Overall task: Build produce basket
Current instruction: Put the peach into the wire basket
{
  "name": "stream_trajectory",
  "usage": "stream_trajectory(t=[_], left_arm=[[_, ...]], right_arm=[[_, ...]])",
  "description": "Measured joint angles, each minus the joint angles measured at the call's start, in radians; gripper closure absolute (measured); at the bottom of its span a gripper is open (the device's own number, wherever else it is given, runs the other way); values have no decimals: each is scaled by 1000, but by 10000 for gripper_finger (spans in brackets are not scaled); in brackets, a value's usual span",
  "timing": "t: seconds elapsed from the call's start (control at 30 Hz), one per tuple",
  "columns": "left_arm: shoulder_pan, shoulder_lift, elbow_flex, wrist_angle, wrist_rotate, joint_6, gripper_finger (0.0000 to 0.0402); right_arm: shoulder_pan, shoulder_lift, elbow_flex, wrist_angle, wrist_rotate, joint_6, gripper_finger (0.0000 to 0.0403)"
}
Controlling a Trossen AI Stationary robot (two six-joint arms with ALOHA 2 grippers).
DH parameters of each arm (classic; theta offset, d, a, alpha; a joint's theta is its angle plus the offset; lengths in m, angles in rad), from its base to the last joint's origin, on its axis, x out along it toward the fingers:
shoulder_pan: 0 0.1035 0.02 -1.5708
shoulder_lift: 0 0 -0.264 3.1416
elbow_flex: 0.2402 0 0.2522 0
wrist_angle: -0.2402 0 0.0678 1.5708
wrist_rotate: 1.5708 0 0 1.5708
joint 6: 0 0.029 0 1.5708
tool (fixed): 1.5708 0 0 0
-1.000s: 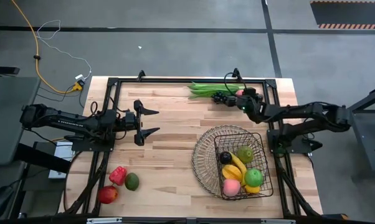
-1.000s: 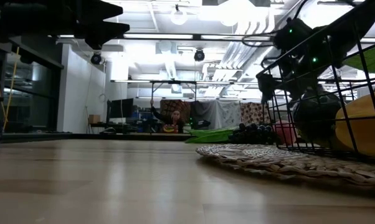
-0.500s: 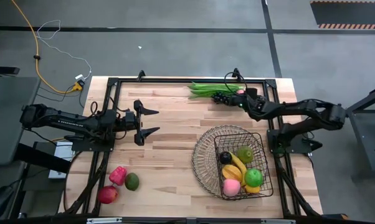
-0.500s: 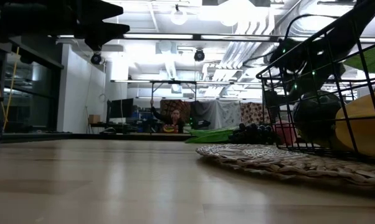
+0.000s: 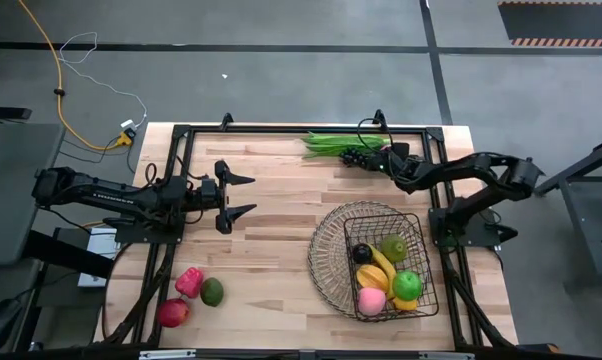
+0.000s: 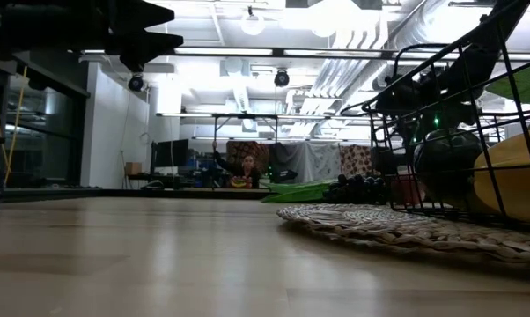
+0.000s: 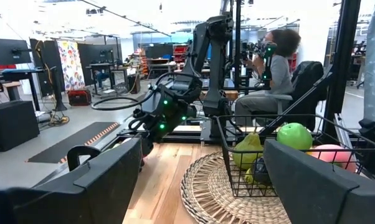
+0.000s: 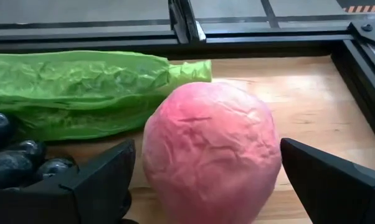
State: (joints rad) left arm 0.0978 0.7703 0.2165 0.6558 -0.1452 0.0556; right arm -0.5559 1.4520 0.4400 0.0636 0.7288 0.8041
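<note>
The dark wire basket [image 5: 333, 262] stands at the table's right on its woven round base and holds bananas [image 5: 379, 268], a green apple [image 5: 408, 285], a pink peach [image 5: 371, 300] and other fruit. Another pink peach [image 8: 211, 137] lies on the table at the far edge, next to the dark grapes [image 5: 356, 157] and green beans [image 5: 333, 143]. My right gripper [image 8: 206, 149] is open, one finger on either side of this peach; it also shows in the high view [image 5: 389, 157]. My left gripper [image 5: 249, 196] is open and empty over the table's left half.
A red pepper [image 5: 189, 281], an avocado [image 5: 212, 292] and a red apple [image 5: 173, 313] lie near the table's near-left corner. A black frame rail [image 5: 281, 129] runs along the far edge behind the beans. A person sits beyond the table [image 7: 276, 62].
My right gripper has gone a little toward the table's far-left, closer to the peach and the grapes, and sunk toward the table. My left gripper and the produce have kept still.
</note>
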Motion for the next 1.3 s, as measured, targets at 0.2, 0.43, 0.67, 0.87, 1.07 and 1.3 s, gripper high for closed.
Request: stream_trajectory(t=[0.2,0.43,0.67,0.87,1.07,1.3], left_arm=[[0,0,0,-1,0,0,76],[0,0,0,-1,0,0,76],[0,0,0,-3,0,0,76],[0,0,0,-5,0,0,76],[0,0,0,-5,0,1,76],[0,0,0,-5,0,0,76]], right_arm=[[-1,16,0,10,0,-15,16],[-1,15,0,15,0,-26,45],[-1,10,0,-2,-3,-26,105],[14,-90,0,-38,-6,-83,115],[144,-281,0,59,13,-269,117],[329,-369,0,376,-340,-600,117]])
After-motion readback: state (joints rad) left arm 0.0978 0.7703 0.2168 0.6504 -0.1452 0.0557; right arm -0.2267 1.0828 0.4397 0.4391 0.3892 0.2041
